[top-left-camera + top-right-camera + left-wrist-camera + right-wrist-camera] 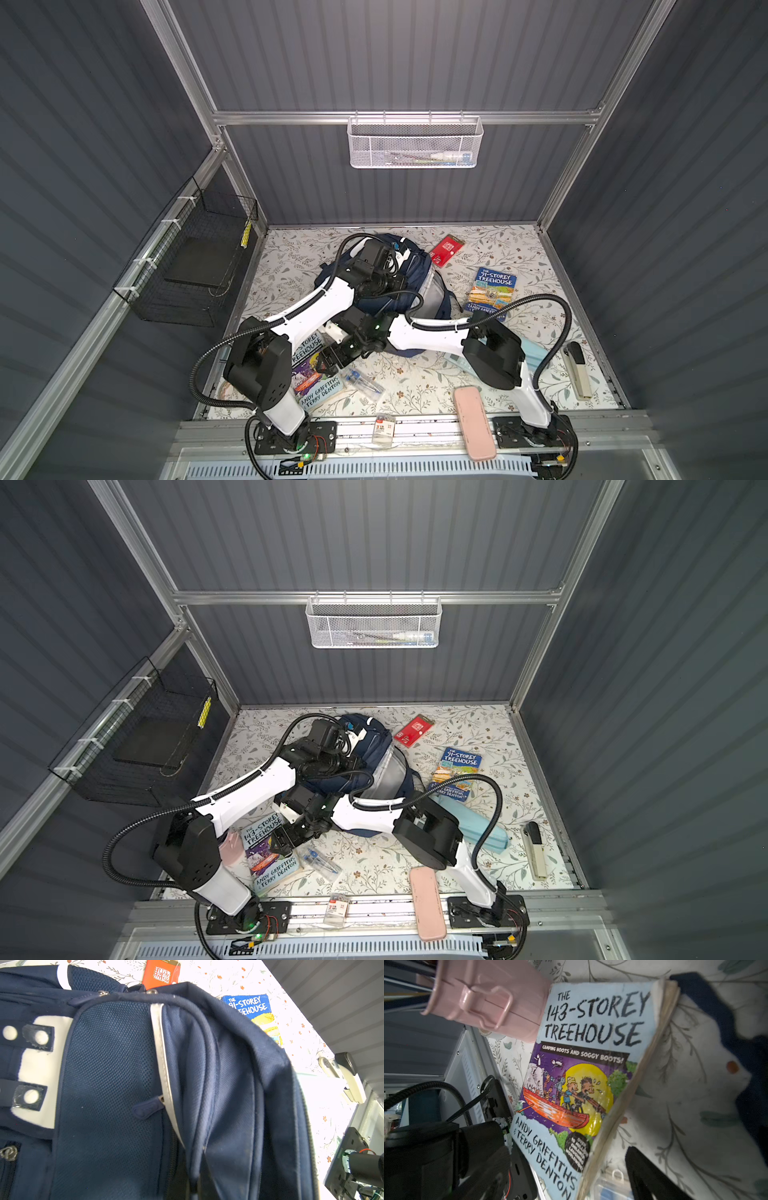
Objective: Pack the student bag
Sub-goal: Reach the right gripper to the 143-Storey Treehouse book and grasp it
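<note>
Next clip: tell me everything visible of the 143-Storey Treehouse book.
The 143-Storey Treehouse book is a worn paperback: pale blue cover, black lettering, purple-and-yellow boat cartoon, yellowed page edges. It lies cover up on the floral table, front left, a pink container by one corner. The right gripper, open, sits at its page edge.

Stereo pair overhead; wrist cams close-up

Floral-print tabletop [415,386], navy student bag [415,270], 91-Storey book [492,293], 143-Storey book [270,850], red packet [445,249], light-blue pouch [478,827], stapler [578,370], clear pen pack [361,380]
</note>
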Robot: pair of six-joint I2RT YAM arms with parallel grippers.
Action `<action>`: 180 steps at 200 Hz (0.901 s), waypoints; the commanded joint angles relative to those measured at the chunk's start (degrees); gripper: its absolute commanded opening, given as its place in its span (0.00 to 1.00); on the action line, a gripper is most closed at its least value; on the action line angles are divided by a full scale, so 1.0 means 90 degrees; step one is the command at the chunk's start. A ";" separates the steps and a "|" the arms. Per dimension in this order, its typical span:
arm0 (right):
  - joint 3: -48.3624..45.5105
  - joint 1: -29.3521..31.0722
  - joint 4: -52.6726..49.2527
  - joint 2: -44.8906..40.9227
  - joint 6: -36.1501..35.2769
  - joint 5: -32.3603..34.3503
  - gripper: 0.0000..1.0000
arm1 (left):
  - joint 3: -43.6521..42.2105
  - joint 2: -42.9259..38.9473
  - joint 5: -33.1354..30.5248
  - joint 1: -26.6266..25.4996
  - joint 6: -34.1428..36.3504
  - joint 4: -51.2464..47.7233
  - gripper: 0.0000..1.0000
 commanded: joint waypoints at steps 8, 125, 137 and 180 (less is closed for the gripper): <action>0.0532 -0.0062 -0.0649 0.0537 0.0100 -0.0341 0.84 | 0.0314 -0.0027 0.0195 -0.0057 0.0149 0.0205 0.00; 0.1509 -0.0170 -0.1196 0.1360 0.0158 -0.0809 0.40 | 0.0079 -0.0075 0.0197 -0.0056 -0.0003 0.0448 0.00; 0.1463 -0.0179 -0.1143 0.1330 0.0161 -0.0825 0.30 | 0.0086 -0.0076 0.0206 -0.0057 -0.0003 0.0449 0.00; 0.0927 -0.0201 -0.0493 0.0906 0.0130 -0.0745 0.06 | 0.0038 -0.0141 0.0079 -0.0055 0.0016 0.0447 0.00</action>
